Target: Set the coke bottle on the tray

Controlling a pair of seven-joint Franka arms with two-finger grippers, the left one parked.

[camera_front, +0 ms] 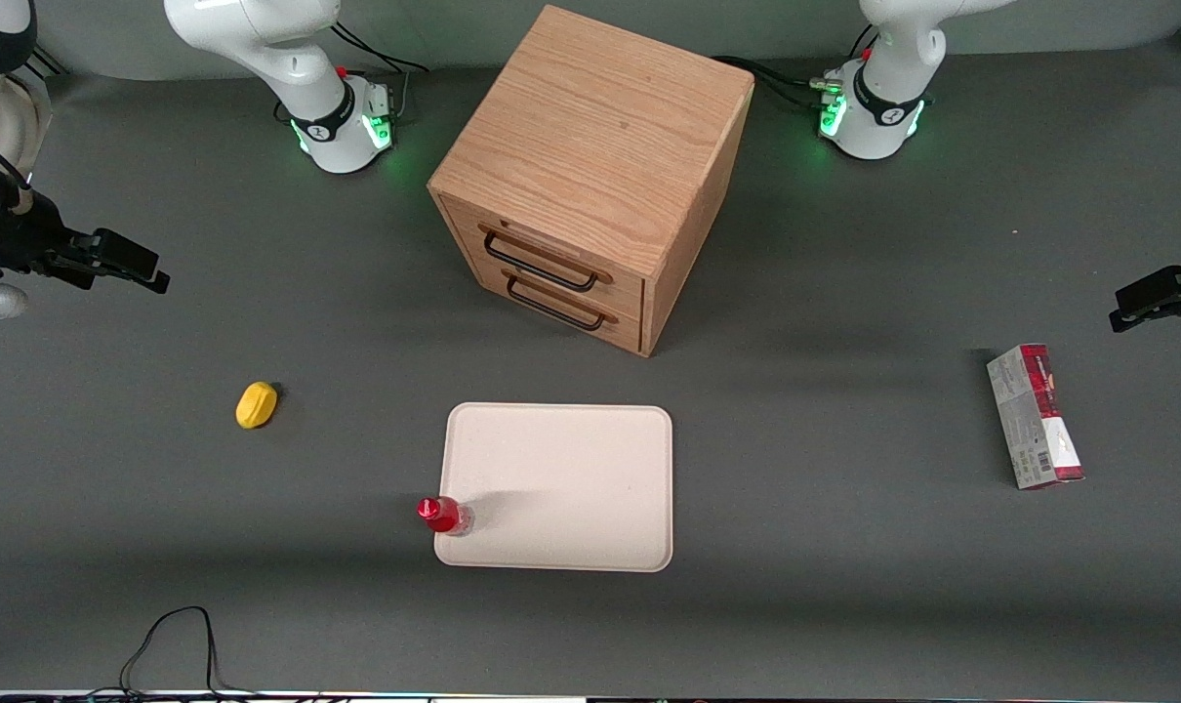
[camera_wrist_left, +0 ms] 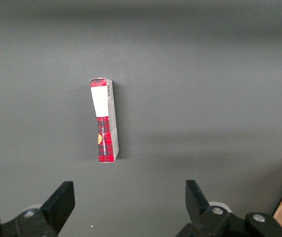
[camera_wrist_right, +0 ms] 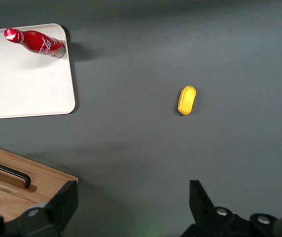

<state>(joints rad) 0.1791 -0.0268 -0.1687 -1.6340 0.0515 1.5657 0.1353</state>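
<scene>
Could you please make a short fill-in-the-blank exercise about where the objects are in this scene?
1. The coke bottle stands upright on a corner of the ____.
2. The cabinet has ____ drawers with black handles.
3. The gripper, its fingers open, holds ____.
4. The carton lies toward the ____ arm's end of the table.

Missing words: tray; two; nothing; parked

Grey tabletop [camera_front: 844, 605] with 4 things lying on it and the gripper hanging over one end.

A wooden cabinet [camera_front: 590, 176] with 2 drawers stands mid-table; the tray [camera_front: 571, 488] lies nearer the camera, the coke bottle [camera_front: 443, 515] upright on its corner. A lemon [camera_front: 256, 404] lies toward the working arm's end, a carton [camera_front: 1035, 417] toward the parked arm's. The gripper [camera_front: 146, 273] hangs above the working arm's end, fingers [camera_wrist_right: 202, 202] spread.
</scene>
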